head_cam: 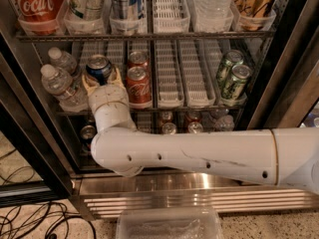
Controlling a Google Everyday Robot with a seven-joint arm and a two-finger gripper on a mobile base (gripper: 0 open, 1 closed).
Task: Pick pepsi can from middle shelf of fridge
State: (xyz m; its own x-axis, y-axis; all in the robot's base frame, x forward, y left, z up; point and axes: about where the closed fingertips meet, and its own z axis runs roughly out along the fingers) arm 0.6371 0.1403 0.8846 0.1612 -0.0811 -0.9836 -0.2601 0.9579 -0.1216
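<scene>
Sits tight at the front-left corner of the bench [169, 78]: gripper [102, 77] at the pepsi can [98, 66], hemmed by water bottles [60, 83] toward the left edge and two red cans [138, 81] just beside on the right. Leaves open lanes through the middle, bare from front edge to back. Narrows near the right edge, with two green cans [232, 78] standing there. Caps headroom with the upper rack [149, 35] overhead. Bars the way below the front edge with the white arm [199, 153], stretched across.
</scene>
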